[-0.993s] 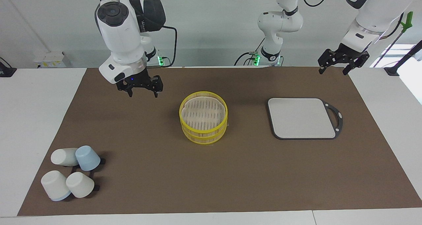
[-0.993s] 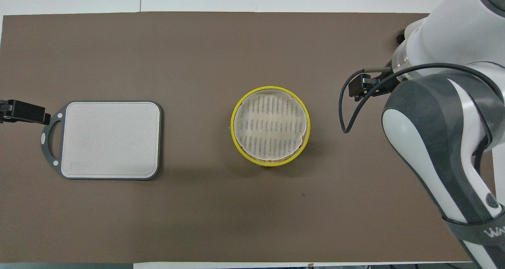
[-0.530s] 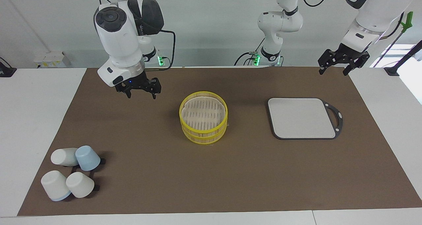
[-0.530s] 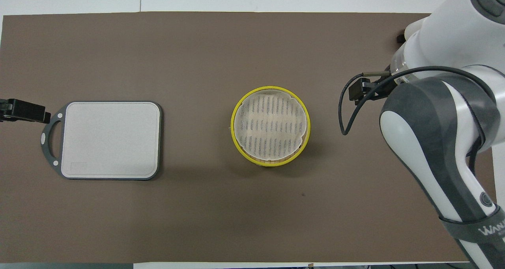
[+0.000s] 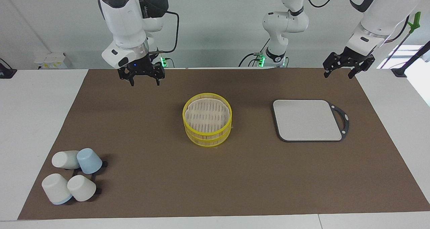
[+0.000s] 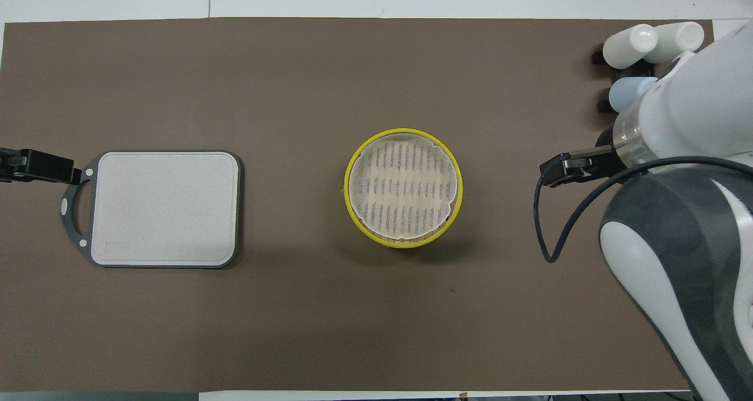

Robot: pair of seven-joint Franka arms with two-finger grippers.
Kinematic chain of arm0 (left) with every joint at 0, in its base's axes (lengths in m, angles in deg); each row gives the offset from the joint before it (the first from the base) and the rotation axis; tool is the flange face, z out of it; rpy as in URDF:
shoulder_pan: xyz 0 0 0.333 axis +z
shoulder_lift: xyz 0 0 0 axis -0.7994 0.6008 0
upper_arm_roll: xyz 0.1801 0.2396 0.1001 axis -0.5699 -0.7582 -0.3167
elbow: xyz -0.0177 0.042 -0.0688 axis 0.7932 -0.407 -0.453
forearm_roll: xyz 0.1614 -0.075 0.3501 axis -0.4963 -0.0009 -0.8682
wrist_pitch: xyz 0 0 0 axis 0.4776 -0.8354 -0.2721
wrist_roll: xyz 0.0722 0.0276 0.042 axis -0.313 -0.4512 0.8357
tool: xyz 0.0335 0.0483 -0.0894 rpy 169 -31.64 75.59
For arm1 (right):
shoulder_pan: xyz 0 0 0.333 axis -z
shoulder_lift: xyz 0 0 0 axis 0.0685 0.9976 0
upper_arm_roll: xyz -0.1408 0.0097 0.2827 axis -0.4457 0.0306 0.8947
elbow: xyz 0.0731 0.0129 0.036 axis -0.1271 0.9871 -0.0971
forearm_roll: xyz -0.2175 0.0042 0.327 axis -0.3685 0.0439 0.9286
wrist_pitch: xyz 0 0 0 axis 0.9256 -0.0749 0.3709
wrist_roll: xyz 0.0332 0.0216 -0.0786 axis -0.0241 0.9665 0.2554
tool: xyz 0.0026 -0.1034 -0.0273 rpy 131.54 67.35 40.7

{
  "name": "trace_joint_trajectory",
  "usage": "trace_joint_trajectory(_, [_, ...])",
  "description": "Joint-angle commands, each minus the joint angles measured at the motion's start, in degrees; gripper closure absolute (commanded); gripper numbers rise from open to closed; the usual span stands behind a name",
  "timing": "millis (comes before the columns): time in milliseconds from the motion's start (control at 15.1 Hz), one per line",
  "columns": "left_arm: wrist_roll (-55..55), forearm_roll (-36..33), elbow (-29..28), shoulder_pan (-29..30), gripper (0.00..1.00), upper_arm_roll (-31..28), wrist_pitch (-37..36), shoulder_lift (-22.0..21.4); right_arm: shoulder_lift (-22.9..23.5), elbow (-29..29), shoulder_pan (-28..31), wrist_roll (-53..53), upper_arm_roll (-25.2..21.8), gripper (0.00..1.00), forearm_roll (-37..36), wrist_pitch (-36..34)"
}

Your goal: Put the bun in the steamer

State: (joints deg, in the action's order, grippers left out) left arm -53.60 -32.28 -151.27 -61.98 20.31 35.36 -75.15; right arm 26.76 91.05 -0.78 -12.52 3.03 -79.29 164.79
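Brown mat [image 5: 151, 155]: both pincers raised, right pincer [image 5: 143, 82] open, left pincer [image 5: 339, 73] open.

We are noting a white table [image 5: 33, 121] carrying a brown mat [image 5: 151, 175]; on the mat the yellow-rimmed steamer [image 5: 207, 124] is sitting mid-table; a grey board [image 5: 307, 120] is lying toward the left arm's end; four upturned cups [image 5: 72, 175] are clustering on a black rack toward the right arm's end, farther from the robots.

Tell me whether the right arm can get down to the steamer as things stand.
Probably yes. The right gripper hangs open and empty over bare mat, the steamer sits mid-table, and nothing stands between them.
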Motion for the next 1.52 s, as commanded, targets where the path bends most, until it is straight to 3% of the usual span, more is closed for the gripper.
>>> trace_joint_trajectory(0, [-0.78,0.52,-1.99,-0.58,0.00,-0.49,1.57,-1.66,-0.76,1.88,0.19,2.39,-0.99,0.00,1.39,1.43])
trace_joint_trajectory(464, [-0.78,0.52,-2.16,-0.58,0.00,-0.49,1.49,-1.66,-0.49,1.88,0.02,1.42,-1.78,0.00,1.39,4.51])
trace_joint_trajectory(728, [-0.78,0.61,-2.16,-0.67,0.00,-0.49,1.40,-1.66,-0.49,1.97,-6.04,1.33,-7.48,0.00,1.39,4.59])
trace_joint_trajectory(1457, [-0.70,0.52,-2.16,-0.58,0.00,-0.49,1.22,-1.66,-0.32,0.83,-6.05,0.02,-9.34,0.00,1.56,4.68])
